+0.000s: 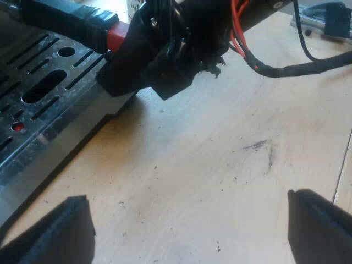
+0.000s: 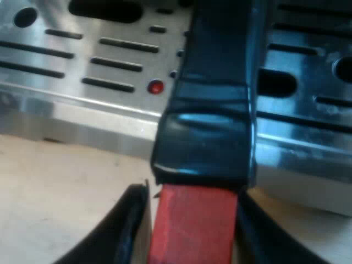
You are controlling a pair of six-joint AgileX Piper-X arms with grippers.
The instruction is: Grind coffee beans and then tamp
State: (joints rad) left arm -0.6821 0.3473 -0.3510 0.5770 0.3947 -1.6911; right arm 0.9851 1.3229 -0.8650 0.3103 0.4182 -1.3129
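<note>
The metal holder's dark handle reaches out over the espresso machine's slotted drip tray. Its red end sits between the black fingers of my right gripper, which is shut on it. From my left wrist view, the same handle and red end meet my right gripper just off the drip tray's edge. My left gripper hovers open over the bare wooden table, its fingers wide apart with nothing between them.
A small red dot shows among the tray's slots. The tray's metal front edge drops to the wooden tabletop. Dark specks and a smudge mark the wood. A blue-and-metal object lies far off.
</note>
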